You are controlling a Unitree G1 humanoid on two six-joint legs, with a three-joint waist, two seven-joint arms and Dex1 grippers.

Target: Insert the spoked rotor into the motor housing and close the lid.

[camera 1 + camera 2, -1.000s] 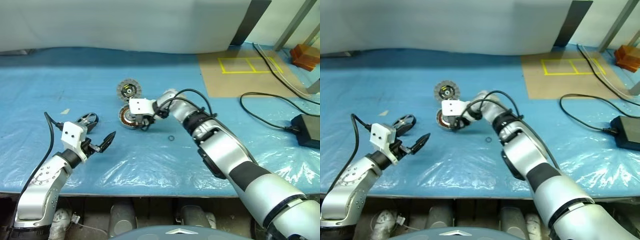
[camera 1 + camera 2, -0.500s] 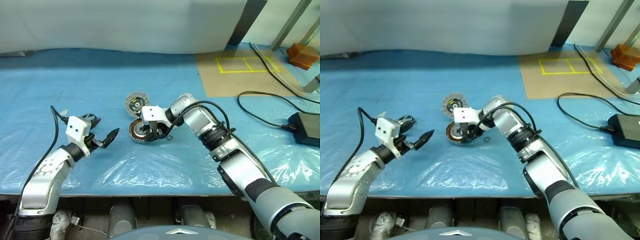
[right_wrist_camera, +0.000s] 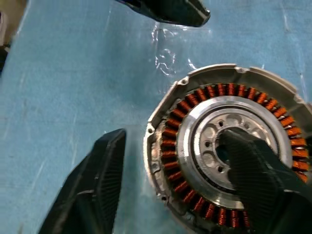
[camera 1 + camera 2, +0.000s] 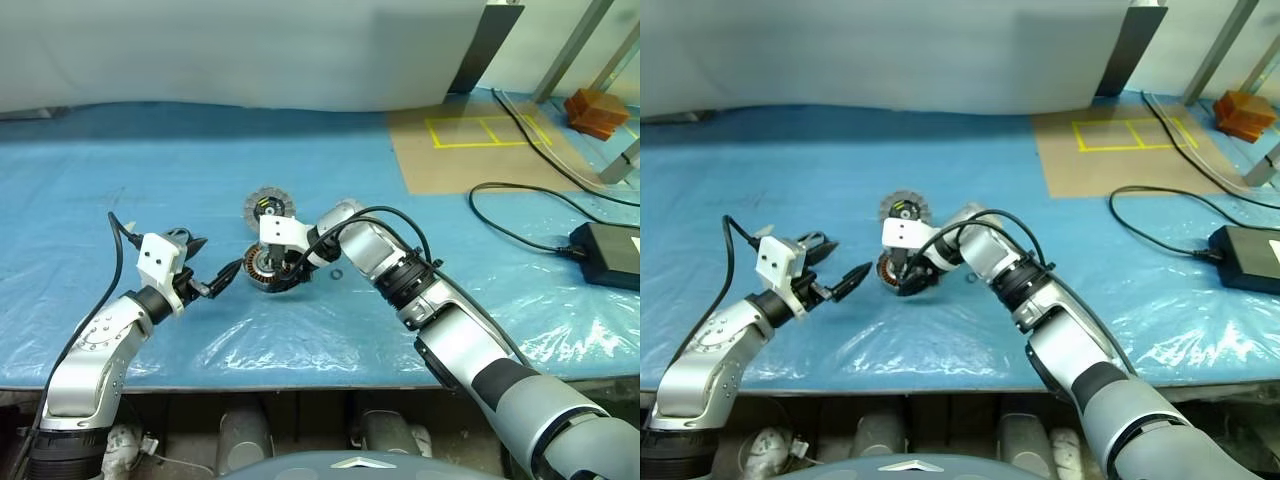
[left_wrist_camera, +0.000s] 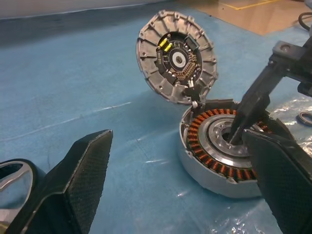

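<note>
Seating still to come: the spoked rotor (image 5: pixel 222 146) lies on the table by the left gripper, and the motor housing, copper windings up, rests toward the middle of the blue-sheeted desk (image 4: pixel 150 180); half a second ago the right gripper (image 3: pixel 170 190) held its jaws narrower at the hub, whereas they now stand spread, one finger over the hub and one outside the rim, which suggests release; the lid (image 5: pixel 176 57) leans tilted against the housing's far side, ribbed face showing, not yet closed; the left gripper (image 4: pixel 210 282) waits just beside the housing, jaws wide apart and empty; inserting the rotor and then closing the lid remain.
</note>
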